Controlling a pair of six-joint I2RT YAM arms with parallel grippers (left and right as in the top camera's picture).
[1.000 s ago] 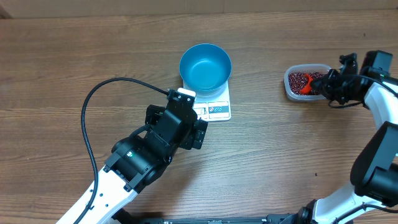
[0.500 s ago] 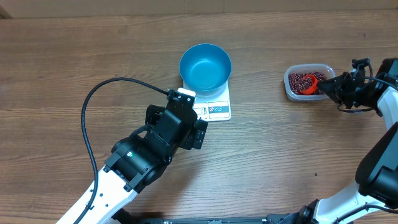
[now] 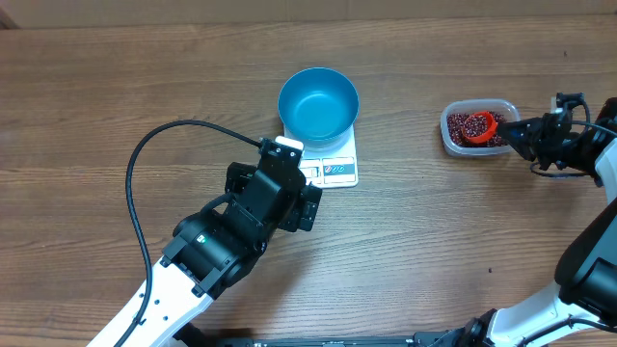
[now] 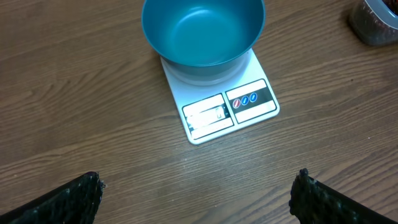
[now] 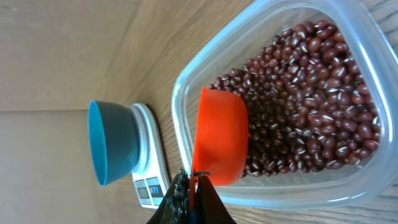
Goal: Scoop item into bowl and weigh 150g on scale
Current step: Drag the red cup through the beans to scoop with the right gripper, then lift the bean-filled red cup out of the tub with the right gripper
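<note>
The blue bowl (image 3: 318,104) stands empty on the white scale (image 3: 336,171) at mid-table. The item, dark red-brown beans (image 3: 466,123), fills a clear plastic tub (image 3: 451,141) at the right. My right gripper (image 3: 525,138) is shut on the handle of an orange scoop (image 3: 480,126), whose cup lies inside the tub on the beans. In the right wrist view the scoop (image 5: 221,137) is turned on its side against the beans (image 5: 305,106). My left gripper (image 4: 196,193) is open and empty, high over bare wood just in front of the scale (image 4: 230,112) and bowl (image 4: 202,31).
A black cable (image 3: 154,145) loops from the left arm across the table's left half. The left arm's body (image 3: 231,241) covers the table in front of the scale. The tub's corner (image 4: 376,25) shows at the left wrist view's upper right.
My right arm has drawn back to the right, and the orange scoop has shifted slightly right and farther back within the tub. The left arm, bowl and scale have not moved.
</note>
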